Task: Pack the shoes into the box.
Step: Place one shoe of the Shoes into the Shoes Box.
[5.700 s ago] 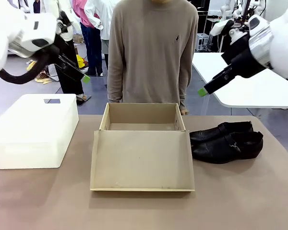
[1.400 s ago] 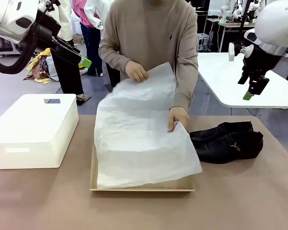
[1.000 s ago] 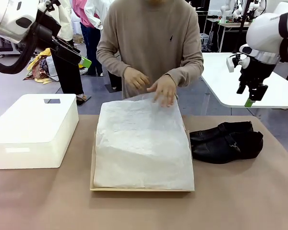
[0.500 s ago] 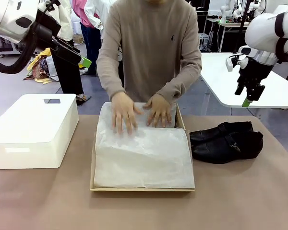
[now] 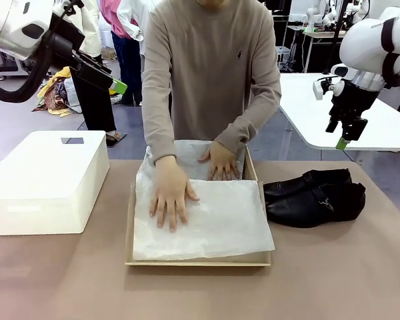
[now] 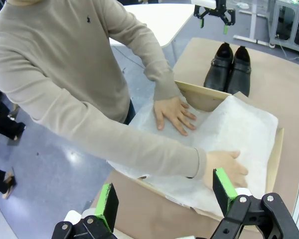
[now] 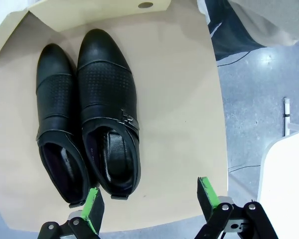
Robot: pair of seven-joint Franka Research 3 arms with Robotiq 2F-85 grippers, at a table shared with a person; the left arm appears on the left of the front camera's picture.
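The pair of black shoes (image 5: 313,197) lies side by side on the brown table, just right of the box (image 5: 129,227). In the right wrist view the shoes (image 7: 107,99) lie straight below, toes toward the box corner (image 7: 89,10). White tissue paper (image 5: 220,220) lines the open tan box. A person presses it down with one hand (image 5: 170,197) on the flap and the other hand (image 5: 220,161) inside. My right gripper (image 5: 343,137) hangs open high above the shoes, fingers (image 7: 208,191) spread and empty. My left gripper (image 5: 117,85) stays open and empty, high at the far left, looking at the box (image 6: 275,154).
A white plastic bin (image 5: 43,180) with a handle slot stands at the table's left. A white table (image 5: 333,113) sits behind on the right. Bare tabletop lies in front of the box and shoes. People stand in the background.
The person has pushed the tissue paper down into the box and slid one hand forward onto the flap. My right gripper has moved sideways and down, and my left has risen a little.
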